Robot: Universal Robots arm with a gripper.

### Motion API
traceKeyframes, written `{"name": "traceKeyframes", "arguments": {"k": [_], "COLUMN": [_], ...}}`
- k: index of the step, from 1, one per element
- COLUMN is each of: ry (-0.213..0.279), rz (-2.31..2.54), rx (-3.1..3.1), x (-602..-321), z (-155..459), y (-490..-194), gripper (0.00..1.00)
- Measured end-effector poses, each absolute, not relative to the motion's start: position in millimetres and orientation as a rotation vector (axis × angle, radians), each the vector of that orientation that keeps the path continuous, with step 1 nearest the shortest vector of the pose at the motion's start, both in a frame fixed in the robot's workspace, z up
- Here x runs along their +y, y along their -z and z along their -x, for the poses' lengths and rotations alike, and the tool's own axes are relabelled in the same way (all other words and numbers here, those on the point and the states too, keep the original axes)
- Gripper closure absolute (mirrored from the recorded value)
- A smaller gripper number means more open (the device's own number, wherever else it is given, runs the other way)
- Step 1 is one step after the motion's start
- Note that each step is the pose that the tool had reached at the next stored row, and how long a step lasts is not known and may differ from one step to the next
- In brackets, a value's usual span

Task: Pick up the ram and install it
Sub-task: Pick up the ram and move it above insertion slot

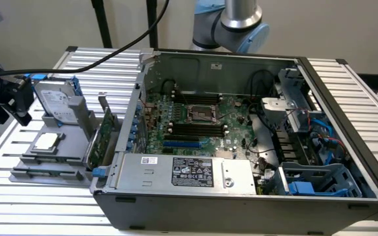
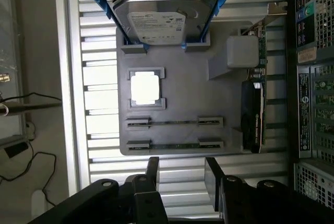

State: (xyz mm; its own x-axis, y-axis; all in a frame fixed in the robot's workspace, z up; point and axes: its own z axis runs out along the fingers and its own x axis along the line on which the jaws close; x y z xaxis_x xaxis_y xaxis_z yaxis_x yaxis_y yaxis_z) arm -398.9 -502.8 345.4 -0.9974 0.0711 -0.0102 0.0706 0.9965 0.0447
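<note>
Ram [image 2: 175, 145] on edge in gray holder tray [image 2: 177, 93], lower left of exterior view; long axis parallel to the line joining the parted fingers [image 2: 153, 167] of gripper [image 2: 182, 174], clear of both.

- The ram sticks [image 2: 175, 122] are seated edge-up in the grey fixture [image 2: 209, 104]; the space over them is unobstructed.
- Bare slatted table [image 2: 177, 162] is noted between the gripper [image 2: 181, 174], jaws apart, and the fixture.
- An expansion card [image 2: 253, 125] stands upright just beside one end of the sticks, backed closely by the case wall [image 2: 313, 104].
- A hard drive [image 2: 159, 20] stands upright at the fixture's far end, well apart from the sticks.
- The memory slots [image 1: 196, 129] are reachable from above; cables [image 1: 258, 142] crowd the exterior view's right.
</note>
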Motion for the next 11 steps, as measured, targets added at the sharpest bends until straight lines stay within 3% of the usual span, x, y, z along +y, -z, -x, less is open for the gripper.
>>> {"name": "traceKeyframes", "arguments": {"k": [11], "ry": [-0.071], "rz": [0.144], "rx": [3.129], "x": [-502.8], "z": [398.9], "y": [-344.6], "gripper": [0.52]}}
